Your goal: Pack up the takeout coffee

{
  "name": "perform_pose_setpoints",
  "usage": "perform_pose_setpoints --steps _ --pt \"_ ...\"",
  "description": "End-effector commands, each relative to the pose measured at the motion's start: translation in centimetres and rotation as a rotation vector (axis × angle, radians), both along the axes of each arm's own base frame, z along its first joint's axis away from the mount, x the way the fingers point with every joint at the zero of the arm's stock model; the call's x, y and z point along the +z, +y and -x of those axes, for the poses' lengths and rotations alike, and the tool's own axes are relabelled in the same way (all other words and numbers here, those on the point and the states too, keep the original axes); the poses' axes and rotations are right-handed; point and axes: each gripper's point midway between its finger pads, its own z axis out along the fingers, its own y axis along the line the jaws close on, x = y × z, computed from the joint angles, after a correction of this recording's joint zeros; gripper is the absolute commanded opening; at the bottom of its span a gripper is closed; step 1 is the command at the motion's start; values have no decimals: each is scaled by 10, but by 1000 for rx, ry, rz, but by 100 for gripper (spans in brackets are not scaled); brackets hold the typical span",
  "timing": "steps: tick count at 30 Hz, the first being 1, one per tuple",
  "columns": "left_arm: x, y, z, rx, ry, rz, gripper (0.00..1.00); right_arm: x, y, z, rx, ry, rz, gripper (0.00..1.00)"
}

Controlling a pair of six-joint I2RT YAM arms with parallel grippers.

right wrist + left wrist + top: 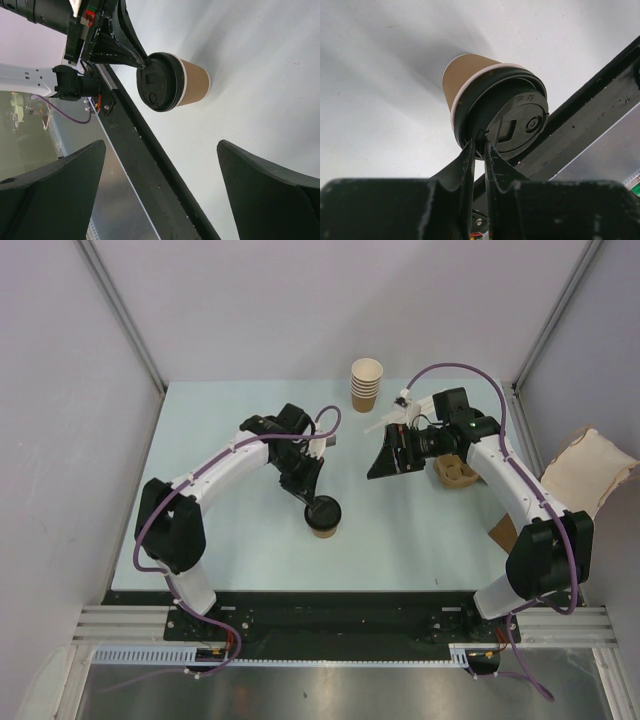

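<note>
Takeout coffee [324, 515] upright mid-frame on table [230, 550], left end effector [479, 145] narrow at its lid rim, grip unclear, right end effector [160, 185] wide open

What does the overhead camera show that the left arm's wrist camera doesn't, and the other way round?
Only overhead: the stack of lidless tan paper cups, the brown moulded-pulp cup tray and the right arm's tool. Only the left wrist: raised markings on the small tan paper cup's round black plastic lid, and the narrow gap between the left tool's fingertips. Both: that lidded cup on the pale table, the left tool at its lid.
</note>
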Motion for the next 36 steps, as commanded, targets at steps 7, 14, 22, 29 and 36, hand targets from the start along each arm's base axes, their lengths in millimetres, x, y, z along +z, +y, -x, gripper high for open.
perform_pose_setpoints --steps 7,14,22,29,36 --pt "5 3 -3 6 -11 15 20 14 2 -1 10 -47 -38 100" --pt "12 5 -5 5 -15 42 31 17 3 0 13 -54 -42 100" --pt "70 9 -11 -28 -129 223 48 27 0 -2 14 -95 -66 100" --pt "137 17 6 -57 -409 516 54 28 8 5 54 -51 -116 86" --pt "116 -7 34 -44 -273 775 37 13 39 19 147 30 -130 47"
